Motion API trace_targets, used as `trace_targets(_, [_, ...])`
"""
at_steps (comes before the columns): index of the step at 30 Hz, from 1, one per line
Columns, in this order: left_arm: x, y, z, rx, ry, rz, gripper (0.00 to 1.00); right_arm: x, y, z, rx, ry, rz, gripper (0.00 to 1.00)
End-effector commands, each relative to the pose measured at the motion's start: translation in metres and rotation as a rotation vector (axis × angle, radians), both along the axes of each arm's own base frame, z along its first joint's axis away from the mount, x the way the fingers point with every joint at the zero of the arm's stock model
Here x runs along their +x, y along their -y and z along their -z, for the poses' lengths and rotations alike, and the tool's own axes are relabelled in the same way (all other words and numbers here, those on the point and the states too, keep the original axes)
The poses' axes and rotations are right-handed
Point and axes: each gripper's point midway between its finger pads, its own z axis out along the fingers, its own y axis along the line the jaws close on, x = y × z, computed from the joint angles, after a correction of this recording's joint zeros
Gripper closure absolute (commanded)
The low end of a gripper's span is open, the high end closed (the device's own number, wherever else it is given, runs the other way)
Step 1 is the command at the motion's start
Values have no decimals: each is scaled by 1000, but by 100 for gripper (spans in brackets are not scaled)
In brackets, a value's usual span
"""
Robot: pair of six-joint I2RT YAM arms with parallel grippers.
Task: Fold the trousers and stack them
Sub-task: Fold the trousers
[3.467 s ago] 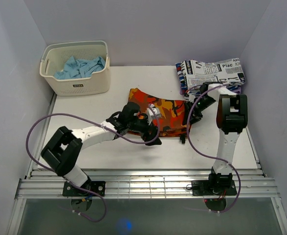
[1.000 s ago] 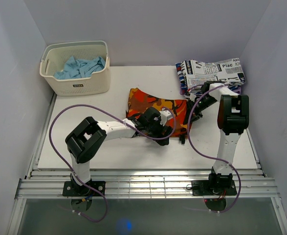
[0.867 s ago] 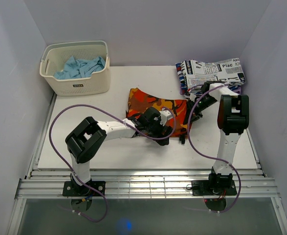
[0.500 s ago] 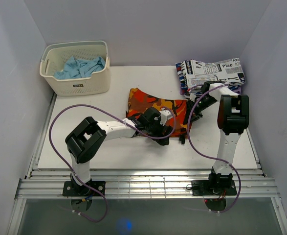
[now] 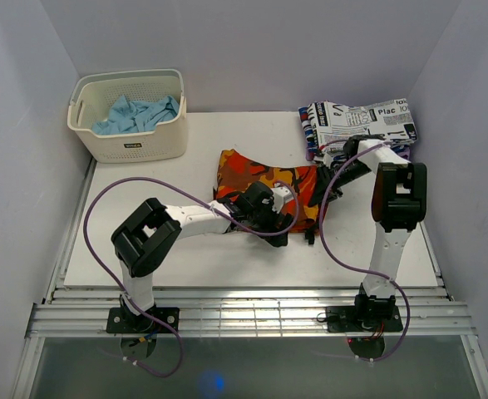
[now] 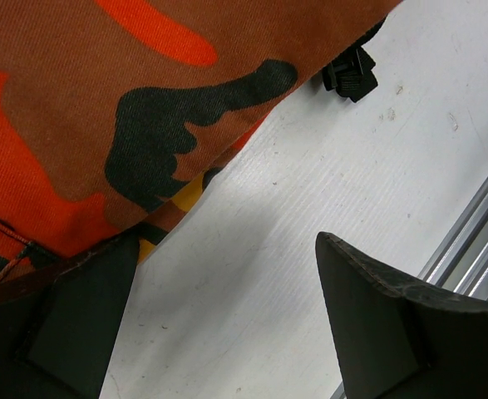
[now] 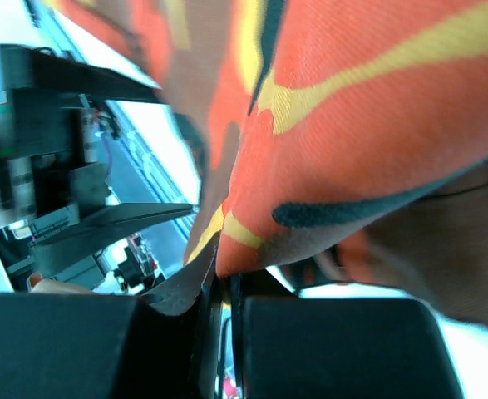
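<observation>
Now orange camo cloth trousers [image 5: 264, 179] clamped by right gripper [image 7: 224, 287]; left gripper [image 6: 219, 274] wide; fold cd be skewed by one-sided pull

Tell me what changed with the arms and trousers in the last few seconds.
The left gripper moved right and slightly nearer, to the camouflage trousers' near edge, jaws open. The right gripper closed on their right edge and lifted it; the basket and folded stack stayed put.
</observation>
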Motion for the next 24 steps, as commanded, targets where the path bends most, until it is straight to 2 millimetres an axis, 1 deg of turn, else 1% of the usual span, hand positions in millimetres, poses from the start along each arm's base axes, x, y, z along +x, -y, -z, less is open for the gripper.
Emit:
trace_targets(1, [-23, -5, 19, 40, -106, 30, 2, -5, -14, -50, 124, 73, 10, 92])
trace_targets(2, [-22, -5, 19, 41, -104, 26, 2, -8, -14, -54, 124, 82, 10, 92])
trace_targets(3, [-21, -5, 18, 39, -102, 25, 2, -9, -13, -53, 118, 85, 12, 92])
trace_targets(5, [-20, -5, 17, 36, -100, 19, 2, -20, -12, -48, 102, 46, 33, 92])
trace_targets(6, [-20, -5, 17, 35, -99, 19, 2, -22, -10, -44, 82, 53, 33, 92])
trace_targets(7, [-20, -5, 16, 34, -98, 19, 2, -26, -9, -44, 71, 54, 34, 92])
trace_targets(8, [-20, -5, 17, 36, -99, 15, 2, -32, -7, -37, 52, 30, 39, 92])
trace_targets(11, [-19, -6, 15, 32, -97, 14, 2, -37, -3, -27, 17, 17, 39, 92])
trace_targets(15, [-18, -6, 14, 32, -89, 9, 2, -39, 11, -2, -101, -7, 29, 92])
trace_targets(17, [-18, -6, 13, 32, -88, 10, 2, -42, 16, 8, -131, -26, 18, 92])
trace_targets(19, [-19, -6, 12, 28, -89, 11, 2, -49, 22, 22, -170, -59, -7, 92])
trace_targets(22, [-17, -1, 0, -4, -65, 24, 2, -56, 31, 45, -226, -86, -22, 92])
trace_targets(23, [-16, 0, -5, -18, -55, 30, 2, -51, 33, 53, -248, -59, -17, 92])
trace_targets(24, [-15, 2, -18, -44, -29, 37, 2, -51, 40, 61, -291, -51, -19, 92])
